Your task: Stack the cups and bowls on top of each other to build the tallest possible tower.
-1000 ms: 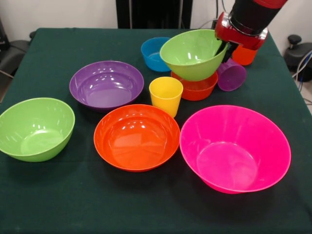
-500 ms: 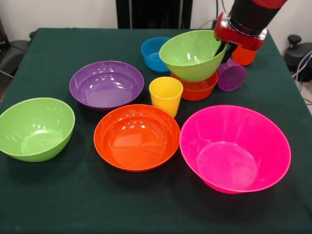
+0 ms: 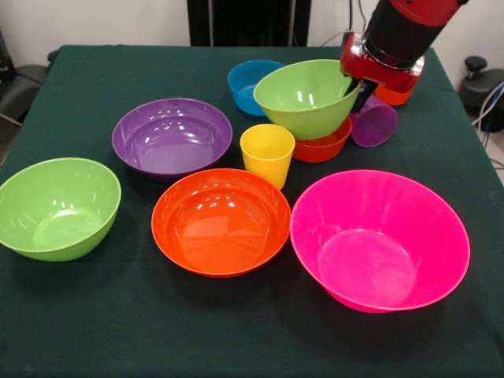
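Hand grips green bowl's rim.

My arm comes down from the top right, black forearm ending in a red wrist block. Below it my gripper points down and slightly left, its dark jaws closed on the green bowl's rim.

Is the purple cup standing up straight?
No, the purple cup is lying on its side on the table, with its open mouth facing the camera, just to the right of the small orange bowl.
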Robot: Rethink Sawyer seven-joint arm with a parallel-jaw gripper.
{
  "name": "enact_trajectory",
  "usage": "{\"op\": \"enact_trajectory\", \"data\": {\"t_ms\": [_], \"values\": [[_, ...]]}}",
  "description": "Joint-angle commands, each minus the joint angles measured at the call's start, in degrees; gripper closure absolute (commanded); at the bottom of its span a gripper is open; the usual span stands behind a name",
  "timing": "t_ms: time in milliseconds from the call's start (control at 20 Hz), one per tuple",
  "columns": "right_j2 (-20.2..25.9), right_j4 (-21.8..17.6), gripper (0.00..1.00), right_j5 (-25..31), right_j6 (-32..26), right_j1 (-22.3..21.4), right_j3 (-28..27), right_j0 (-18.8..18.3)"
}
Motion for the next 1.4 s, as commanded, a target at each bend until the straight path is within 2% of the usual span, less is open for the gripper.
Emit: {"op": "enact_trajectory", "data": {"t_ms": [50, 650, 700, 1400], "values": [[5.63, -1.82, 1.0, -3.94, 4.98, 4.03, -1.36, -1.4], [6.78, -1.83, 1.0, -4.32, 3.08, 3.48, -0.42, -2.18], [6.87, -1.78, 0.0, -4.7, 3.25, 3.34, -0.16, -2.18], [7.86, -0.86, 0.0, -3.18, 3.55, 2.34, -0.18, -2.35]]}}
